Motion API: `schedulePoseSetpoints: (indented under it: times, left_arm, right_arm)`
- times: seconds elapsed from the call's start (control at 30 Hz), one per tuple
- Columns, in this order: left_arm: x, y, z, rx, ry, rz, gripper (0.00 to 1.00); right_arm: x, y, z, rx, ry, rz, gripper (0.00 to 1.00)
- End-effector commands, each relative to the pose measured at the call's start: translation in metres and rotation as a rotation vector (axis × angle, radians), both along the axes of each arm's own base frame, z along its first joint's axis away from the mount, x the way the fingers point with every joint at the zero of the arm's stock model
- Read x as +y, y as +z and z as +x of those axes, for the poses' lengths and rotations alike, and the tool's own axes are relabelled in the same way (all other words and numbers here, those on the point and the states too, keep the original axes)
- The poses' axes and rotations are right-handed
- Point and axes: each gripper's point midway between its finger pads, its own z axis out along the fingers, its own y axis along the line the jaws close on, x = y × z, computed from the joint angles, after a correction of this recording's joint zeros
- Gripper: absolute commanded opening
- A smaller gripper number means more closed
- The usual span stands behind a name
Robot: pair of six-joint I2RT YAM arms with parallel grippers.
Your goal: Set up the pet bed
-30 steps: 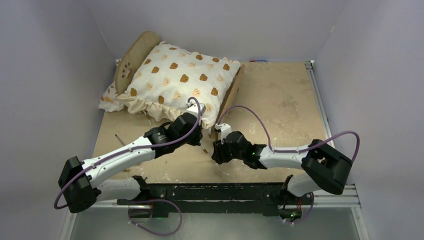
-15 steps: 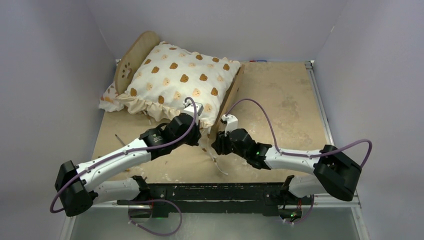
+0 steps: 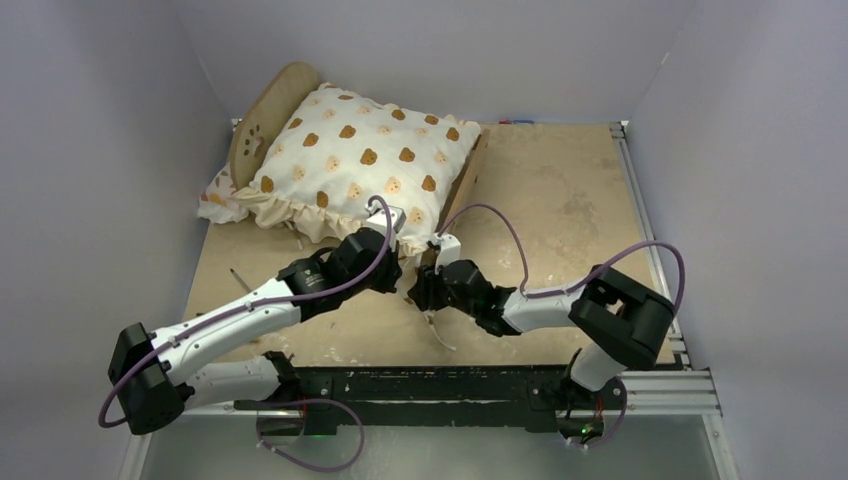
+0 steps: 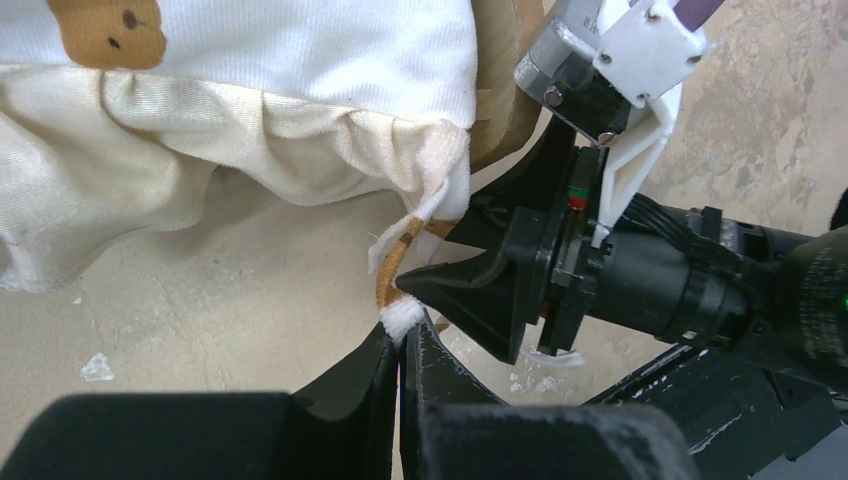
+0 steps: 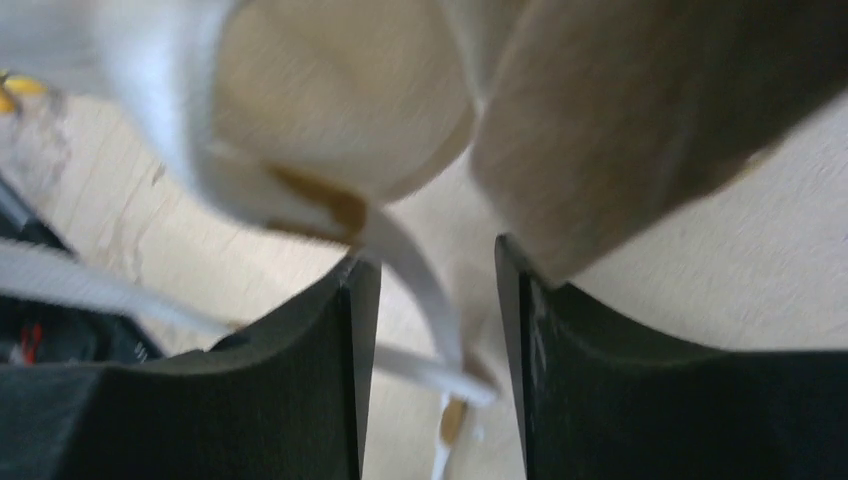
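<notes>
The pet bed's rounded wooden headboard (image 3: 268,112) with its paw cutout and one side rail (image 3: 468,178) show at the back left. Its striped base is hidden under the cream bear-print cushion (image 3: 355,165). My left gripper (image 3: 405,272) is at the cushion's near corner. In the left wrist view the left gripper (image 4: 403,325) is shut on the end of a white-and-tan tie string (image 4: 392,280) hanging from the cushion's ruffle (image 4: 230,130). My right gripper (image 3: 420,290) is right beside it. The right gripper (image 5: 430,270) is open, with a white tie strap (image 5: 415,265) between its fingers and a wooden rail end (image 5: 640,120) just above.
Some white fabric with tan marks pokes out from under the cushion at the left. The table's metal rail (image 3: 640,210) runs along the right edge, and grey walls close in on three sides. A thin stick (image 3: 240,277) and white scraps (image 3: 445,338) lie on the tabletop.
My right gripper has moved left and in, close against the left gripper at the cushion's corner. The left gripper has shifted slightly and stays at the corner.
</notes>
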Motion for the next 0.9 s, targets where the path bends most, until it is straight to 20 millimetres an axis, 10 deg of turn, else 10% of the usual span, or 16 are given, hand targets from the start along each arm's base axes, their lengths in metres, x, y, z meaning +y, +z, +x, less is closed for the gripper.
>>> schedulePoseSetpoints:
  times: [0.0, 0.2, 0.37, 0.63, 0.87]
  left_arm:
    - [0.007, 0.018, 0.003, -0.050, 0.026, -0.019, 0.00]
    - [0.025, 0.038, 0.007, -0.105, 0.080, 0.008, 0.00]
    - [0.031, 0.032, 0.008, -0.109, 0.100, 0.031, 0.00]
    - [0.037, 0.013, 0.014, -0.104, 0.159, 0.064, 0.00]
    - [0.043, 0.053, 0.033, -0.207, 0.263, 0.011, 0.00]
  right_arm:
    - [-0.001, -0.005, 0.015, -0.037, -0.087, -0.007, 0.47]
    - [-0.026, -0.040, 0.012, 0.027, -0.200, -0.149, 0.30]
    - [-0.044, -0.022, 0.010, 0.017, -0.255, -0.159, 0.11]
    - [-0.038, 0.101, 0.023, -0.163, -0.199, -0.106, 0.00]
    - [-0.035, 0.197, 0.060, -0.401, -0.269, -0.108, 0.00]
